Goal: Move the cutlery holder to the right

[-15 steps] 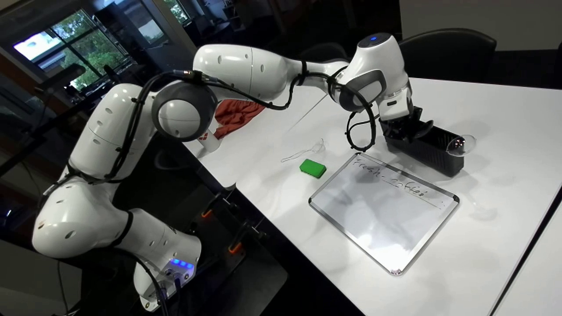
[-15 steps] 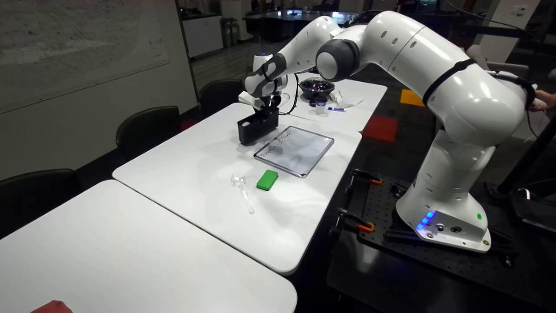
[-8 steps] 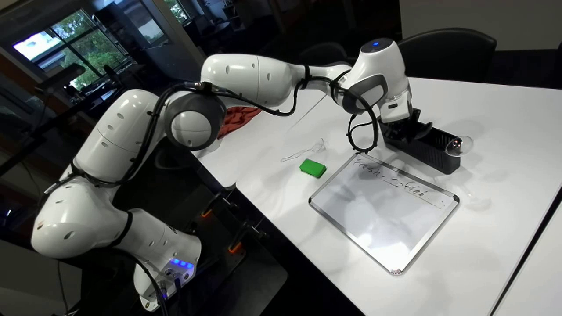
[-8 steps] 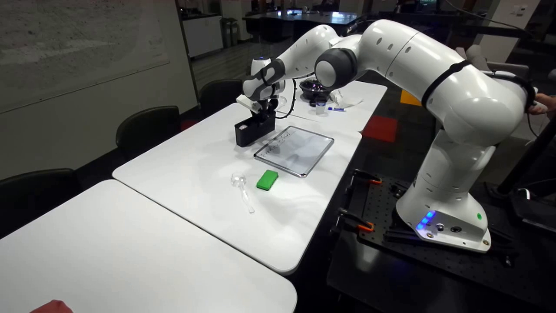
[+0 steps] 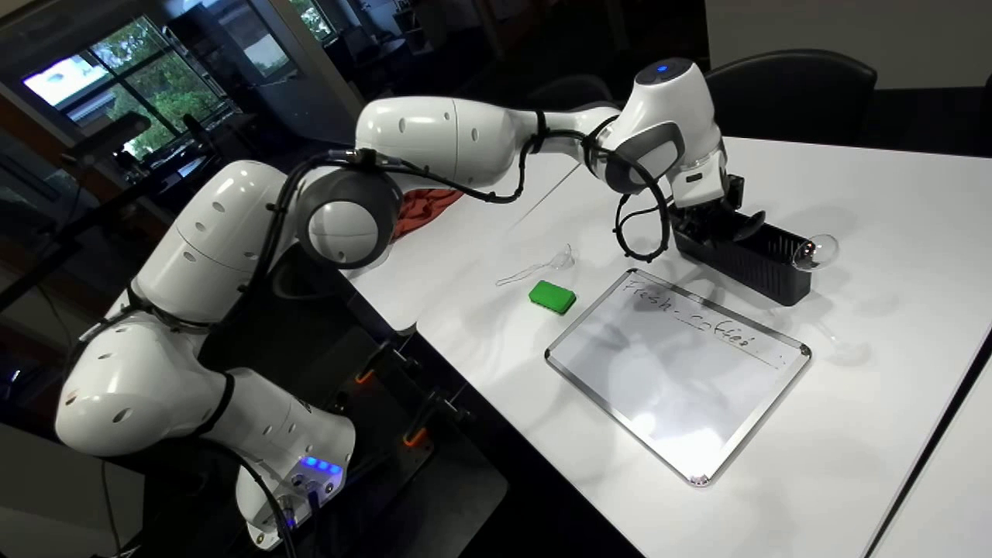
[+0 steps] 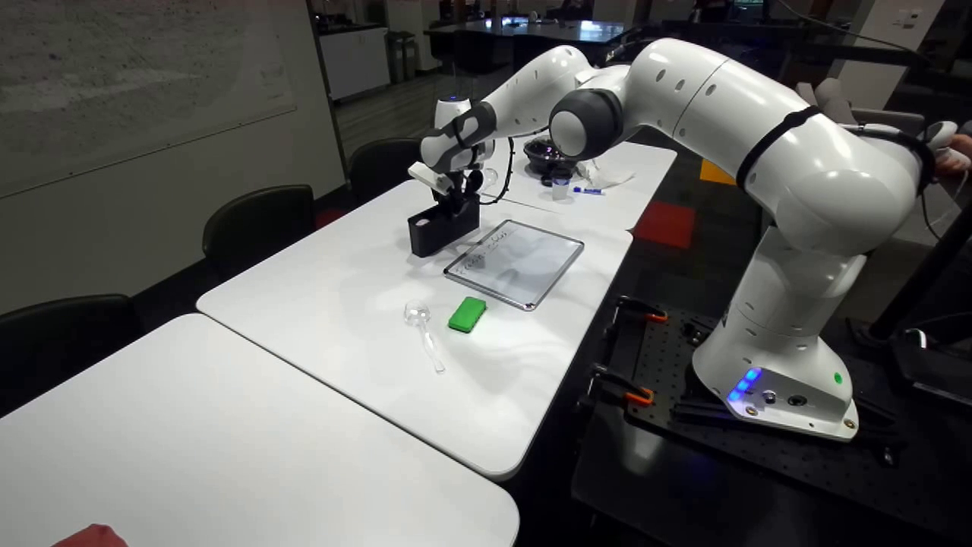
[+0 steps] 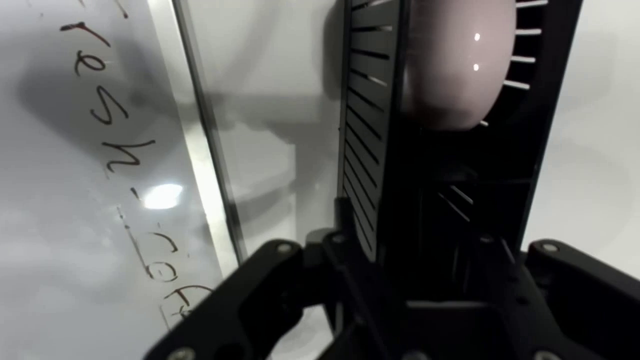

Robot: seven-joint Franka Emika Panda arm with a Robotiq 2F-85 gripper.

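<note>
The black slotted cutlery holder (image 5: 748, 267) stands on the white table beside the whiteboard; it also shows in an exterior view (image 6: 444, 232). In the wrist view its slotted side wall (image 7: 367, 110) runs down the middle. A pale rounded object (image 7: 460, 65) lies inside one end. A transparent round bowl (image 5: 816, 252) sticks up at the opposite end. My gripper (image 7: 415, 227) is over the holder, its fingers apart. The left finger (image 7: 344, 215) is outside the side wall; the right finger is over the dark inside. The fingertips are too dark to show contact.
The whiteboard (image 5: 674, 387) with writing lies close beside the holder. A green eraser (image 6: 467, 314) and a transparent spoon (image 6: 417, 312) lie farther along. A dark bowl (image 6: 548, 156) and a blue marker (image 6: 589, 191) stand beyond. A red cloth (image 5: 425, 209) lies at the back.
The holder has shifted slightly left in both exterior views, together with the gripper. In the last half second the hand has risen a little, while the holder has barely moved.
</note>
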